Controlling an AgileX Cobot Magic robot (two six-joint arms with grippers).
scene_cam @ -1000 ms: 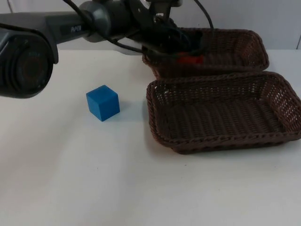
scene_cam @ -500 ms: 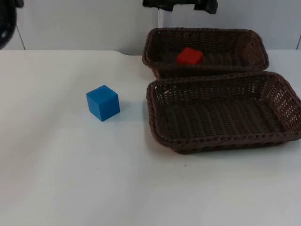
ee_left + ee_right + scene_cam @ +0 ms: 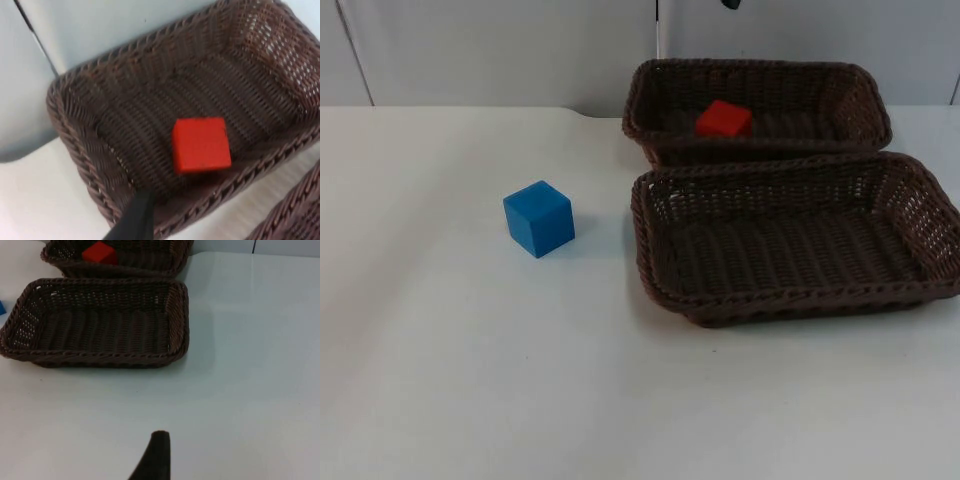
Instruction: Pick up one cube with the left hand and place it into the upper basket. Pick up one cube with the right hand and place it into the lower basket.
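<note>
The left gripper (image 3: 135, 220) hangs above the upper basket (image 3: 860, 100), one black fingertip over its near rim, and the right gripper (image 3: 155, 455) waits over bare table near the lower basket (image 3: 650, 250); with one finger visible on each, I cannot tell how either pair of jaws stands. In the top view the red cube (image 3: 724, 119) lies inside the upper basket at upper centre, while the blue cube (image 3: 539, 218) stands on the white table (image 3: 470, 380) left of centre, apart from the lower basket's left rim. The two baskets sit close together, the grey partition wall (image 3: 500, 50) closes the far edge, and open table spreads across the left and lower frame.
</note>
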